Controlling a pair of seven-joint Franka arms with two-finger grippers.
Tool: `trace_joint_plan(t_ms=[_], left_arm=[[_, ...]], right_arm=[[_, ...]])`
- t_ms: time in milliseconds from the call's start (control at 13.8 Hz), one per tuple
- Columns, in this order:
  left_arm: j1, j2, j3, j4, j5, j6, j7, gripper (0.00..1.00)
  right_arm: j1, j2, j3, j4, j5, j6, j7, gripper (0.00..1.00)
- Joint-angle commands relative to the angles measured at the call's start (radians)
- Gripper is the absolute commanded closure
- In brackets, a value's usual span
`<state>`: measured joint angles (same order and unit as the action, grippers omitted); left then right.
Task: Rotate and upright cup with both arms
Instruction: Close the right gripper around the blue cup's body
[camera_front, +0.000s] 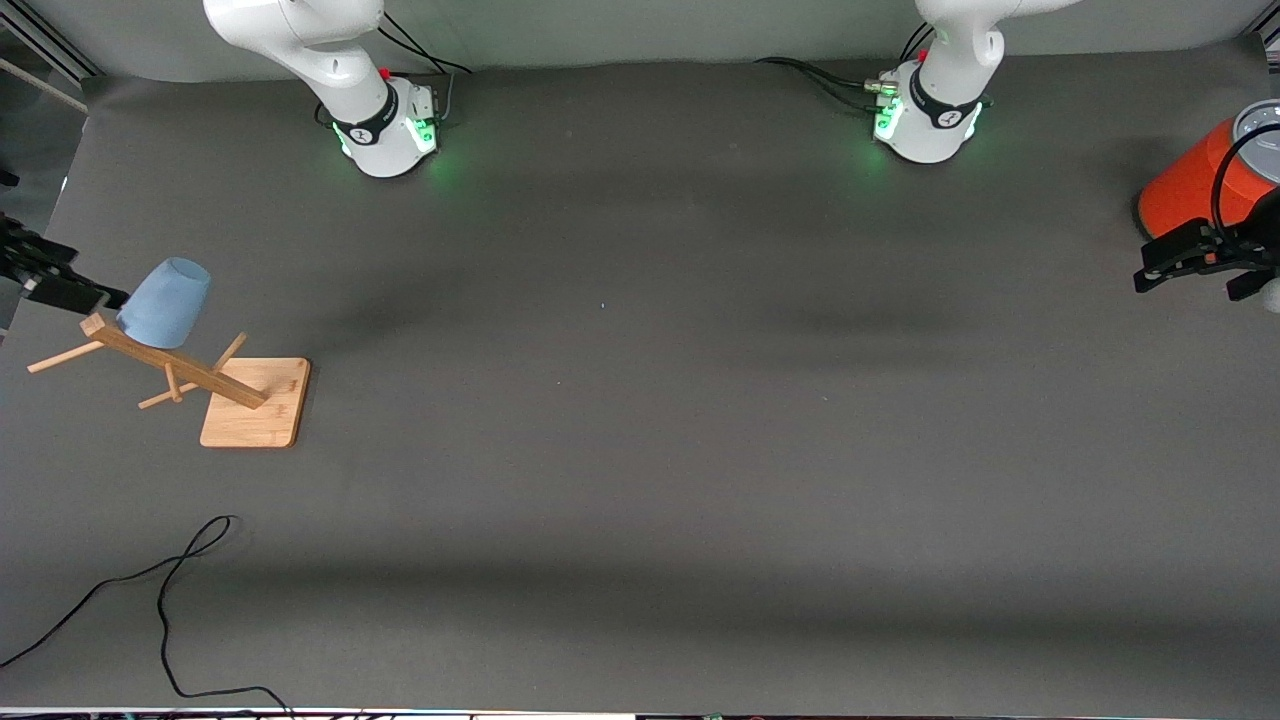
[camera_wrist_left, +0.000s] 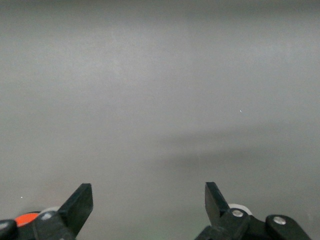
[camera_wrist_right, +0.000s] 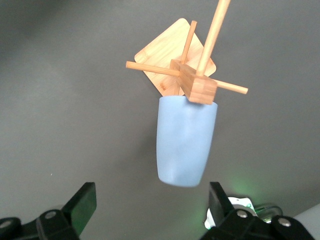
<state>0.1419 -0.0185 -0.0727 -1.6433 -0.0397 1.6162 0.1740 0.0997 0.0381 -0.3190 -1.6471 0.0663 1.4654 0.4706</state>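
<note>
The pale-blue cup (camera_front: 165, 303) hangs upside down on a peg of a wooden rack (camera_front: 180, 362) at the right arm's end of the table. Its rim is against the rack's post and its base points up. In the right wrist view the cup (camera_wrist_right: 185, 145) lies just ahead of my right gripper (camera_wrist_right: 150, 205), whose fingers stand wide open and empty, apart from the cup. In the front view the right gripper (camera_front: 95, 292) is right beside the cup. My left gripper (camera_front: 1150, 265) is open and empty (camera_wrist_left: 149, 200), up over the table's left-arm end beside the orange can.
The rack's flat wooden base (camera_front: 255, 405) rests on the grey mat (camera_front: 640, 420). A large orange can (camera_front: 1190, 180) with a grey top stands at the left arm's end. A black cable (camera_front: 170, 600) loops on the mat nearer to the front camera than the rack.
</note>
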Motion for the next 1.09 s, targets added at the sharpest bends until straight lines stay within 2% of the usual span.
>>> trace_joint_plan(t_ms=[0, 362, 868, 940, 1013], left_arm=[[-0.002, -0.008, -0.002, -0.009, 0.006, 0.013, 0.002, 0.00], [-0.007, -0.009, -0.002, -0.009, 0.006, 0.013, 0.002, 0.00], [-0.004, -0.009, -0.006, -0.010, 0.006, 0.018, 0.002, 0.00], [-0.005, -0.009, -0.006, -0.010, 0.006, 0.019, 0.002, 0.00], [-0.007, -0.011, -0.006, -0.010, 0.006, 0.016, 0.002, 0.00]], right_arm=[[0.006, -0.024, 0.000, -0.098, -0.013, 0.059, 0.051, 0.00], [0.003, -0.030, -0.003, -0.193, -0.014, 0.085, 0.088, 0.00], [0.000, -0.001, -0.008, -0.249, -0.014, 0.127, 0.097, 0.02], [0.000, 0.000, -0.008, -0.249, -0.014, 0.128, 0.099, 0.06], [0.000, 0.002, -0.008, -0.249, -0.014, 0.133, 0.115, 0.30]])
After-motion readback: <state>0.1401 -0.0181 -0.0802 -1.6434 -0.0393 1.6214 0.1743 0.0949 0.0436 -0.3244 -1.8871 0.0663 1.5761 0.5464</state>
